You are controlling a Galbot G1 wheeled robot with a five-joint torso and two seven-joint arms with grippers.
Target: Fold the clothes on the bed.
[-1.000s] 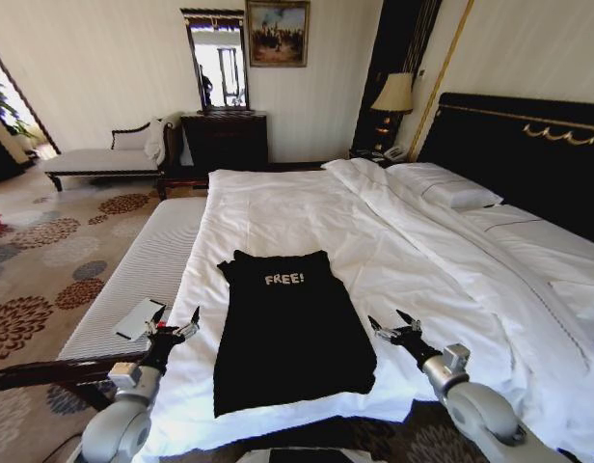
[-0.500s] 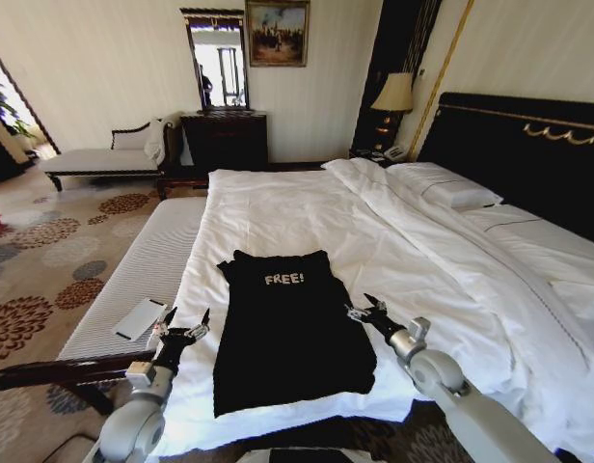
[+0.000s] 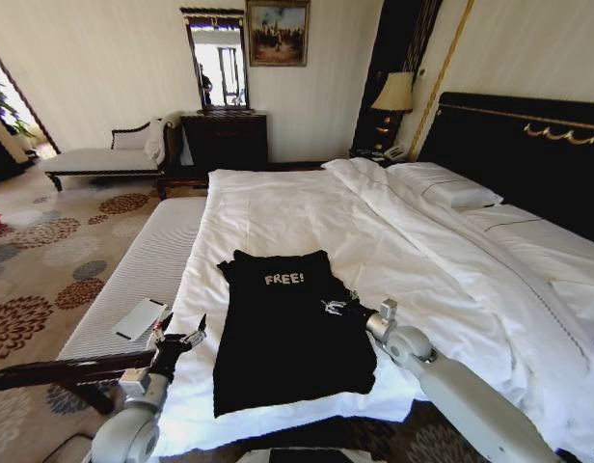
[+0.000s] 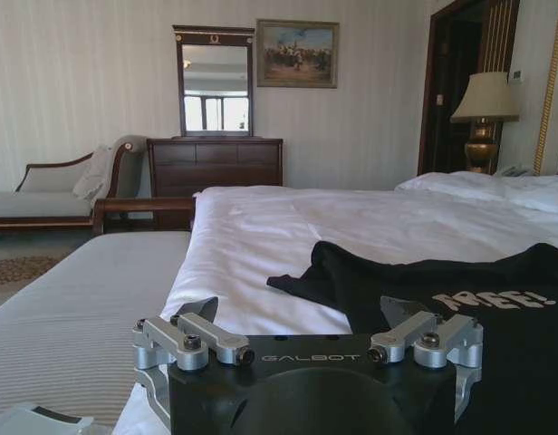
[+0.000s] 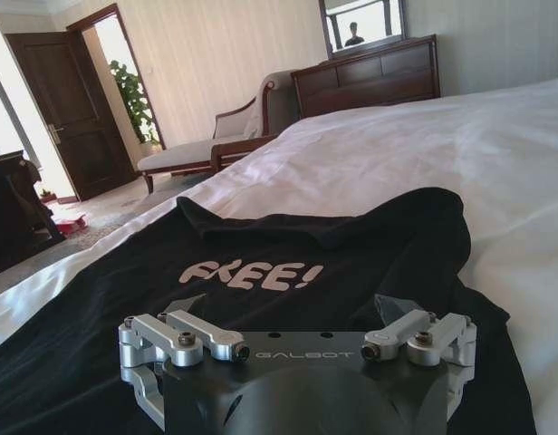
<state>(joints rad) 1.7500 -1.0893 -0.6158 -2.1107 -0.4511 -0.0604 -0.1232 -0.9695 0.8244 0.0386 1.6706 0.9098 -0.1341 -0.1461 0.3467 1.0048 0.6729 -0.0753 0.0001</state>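
Clothes (image 3: 287,328), one black T-shirt, lie flat on the bed (image 3: 393,241); from the head we see our right gripper (image 3: 334,307) spread over its right edge, our left gripper (image 3: 178,333) spread just off its left edge. From our left wrist the shirt (image 4: 460,308) lies ahead; from the right wrist its lettering (image 5: 252,274) sits just beyond our spread fingers (image 5: 202,337).

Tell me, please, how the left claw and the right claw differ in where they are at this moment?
The right claw is over the black T-shirt, just below its white lettering; the left claw is beside the shirt, over the white duvet near the bed's edge. The right arm reaches farther up the bed, while the left sits lower and nearer the robot. Both claws are open and hold nothing.
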